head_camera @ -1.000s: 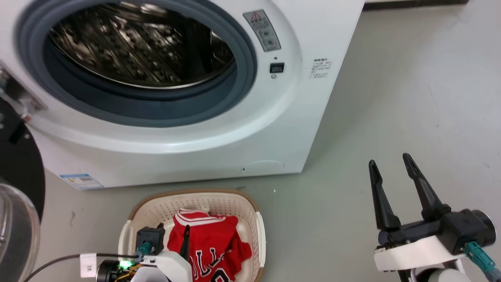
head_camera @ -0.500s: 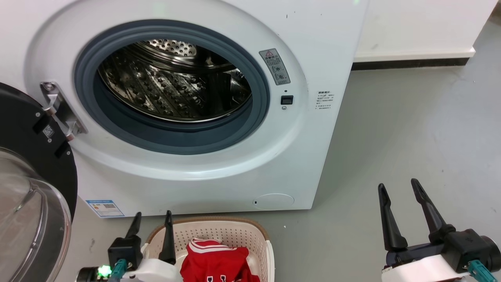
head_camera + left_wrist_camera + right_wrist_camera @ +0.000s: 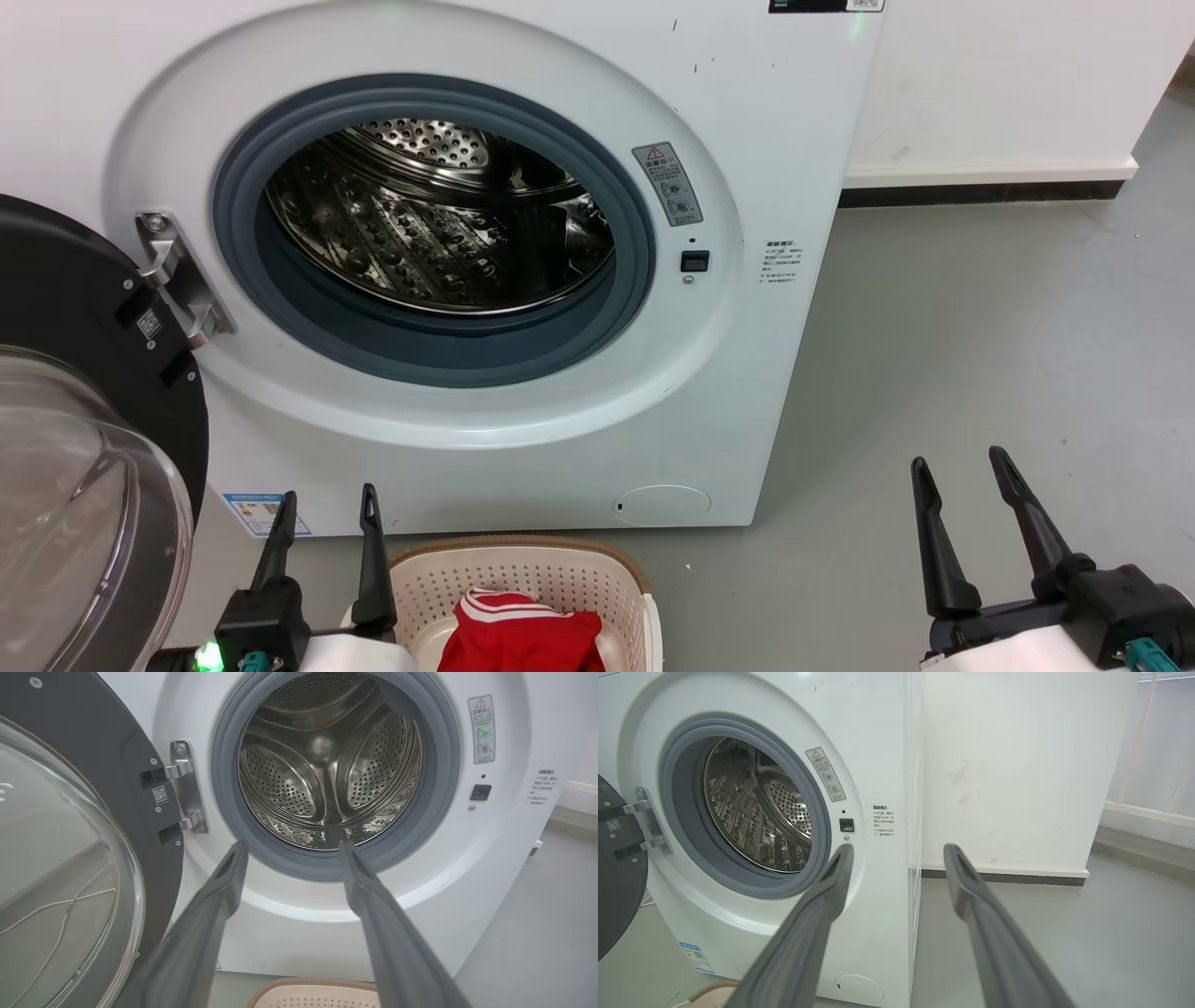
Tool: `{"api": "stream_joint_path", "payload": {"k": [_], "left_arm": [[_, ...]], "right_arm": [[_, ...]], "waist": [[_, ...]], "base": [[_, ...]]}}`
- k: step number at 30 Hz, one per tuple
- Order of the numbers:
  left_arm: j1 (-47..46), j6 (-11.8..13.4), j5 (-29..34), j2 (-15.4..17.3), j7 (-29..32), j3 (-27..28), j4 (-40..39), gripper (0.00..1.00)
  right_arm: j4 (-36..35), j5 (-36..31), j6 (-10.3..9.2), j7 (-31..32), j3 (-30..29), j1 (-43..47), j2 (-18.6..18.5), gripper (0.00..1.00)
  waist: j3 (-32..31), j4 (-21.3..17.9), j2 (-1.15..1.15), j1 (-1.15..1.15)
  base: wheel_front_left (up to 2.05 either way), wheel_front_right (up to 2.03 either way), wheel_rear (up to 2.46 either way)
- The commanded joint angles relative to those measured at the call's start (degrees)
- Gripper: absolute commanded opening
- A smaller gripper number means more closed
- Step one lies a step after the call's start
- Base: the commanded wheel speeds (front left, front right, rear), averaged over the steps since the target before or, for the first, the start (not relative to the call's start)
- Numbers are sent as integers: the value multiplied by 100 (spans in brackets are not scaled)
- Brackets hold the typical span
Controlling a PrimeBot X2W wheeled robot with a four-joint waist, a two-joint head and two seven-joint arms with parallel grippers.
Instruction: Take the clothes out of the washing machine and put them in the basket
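Red clothes (image 3: 525, 637) in basket (image 3: 560, 577), just beside left claw (image 3: 328, 493)

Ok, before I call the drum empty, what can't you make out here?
Washing machine's drum, floor nearest the door: head view and left wrist view, hidden behind the gasket lip.
Basket and red clothes: head view, cut off by the bottom edge; garment count unclear.
Warning sticker: print too small to read.

Left gripper (image 3: 328, 492) and right gripper (image 3: 959, 457) are each fitted with two long tapered dark fingers (image 3: 938, 551) on black mounts (image 3: 1120, 597). White wrist housings (image 3: 1008, 653) and teal connectors (image 3: 1146, 657) are noted. A green light (image 3: 207, 657) is lit at the left wrist.
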Motion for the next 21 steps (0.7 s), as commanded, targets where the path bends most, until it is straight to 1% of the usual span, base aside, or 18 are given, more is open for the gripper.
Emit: {"api": "stream_joint_path", "payload": {"k": [1,15,21], "left_arm": [[75,27,-6,-10,-14,2,-53,100],[267,55,-7,-12,-14,-126,-93,100],[258,26,2,-12,-14,-119,-74,100]], "right_arm": [[-28,18,-4,-13,-7,96,8,100],[-12,42,-4,-13,4,163,8,100],[-13,60,-4,-13,11,153,8,100]], "waist": [[-15,13,0,1],[-69,24,0,1],[-74,15,0,1]], "base": [[0,0,0],[0,0,0],[0,0,0]]}}
